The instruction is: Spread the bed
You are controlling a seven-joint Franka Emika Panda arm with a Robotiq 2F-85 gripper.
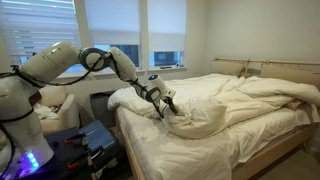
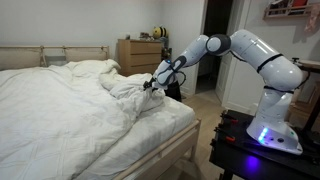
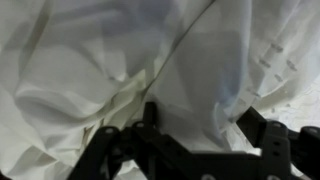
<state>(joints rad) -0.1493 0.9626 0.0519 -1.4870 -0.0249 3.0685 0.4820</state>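
The bed, with its pale wooden frame (image 1: 287, 146) and headboard (image 2: 40, 55), fills the middle of both exterior views. A bulky white duvet (image 1: 250, 95) lies crumpled on it, bunched toward one side (image 2: 60, 100). My gripper (image 1: 168, 104) is at the duvet's bunched edge near the bed's side, also seen in an exterior view (image 2: 152, 86). In the wrist view the gripper (image 3: 198, 112) has white duvet fabric (image 3: 90, 60) gathered between its fingers and is still wide open. The bare white sheet (image 1: 190, 150) shows beside it.
A small white armchair (image 1: 55, 108) stands under the windows (image 1: 110, 30). A wooden dresser (image 2: 138, 55) stands against the far wall next to a dark doorway (image 2: 215, 40). The robot's base (image 2: 270, 130) stands on a black cart beside the bed.
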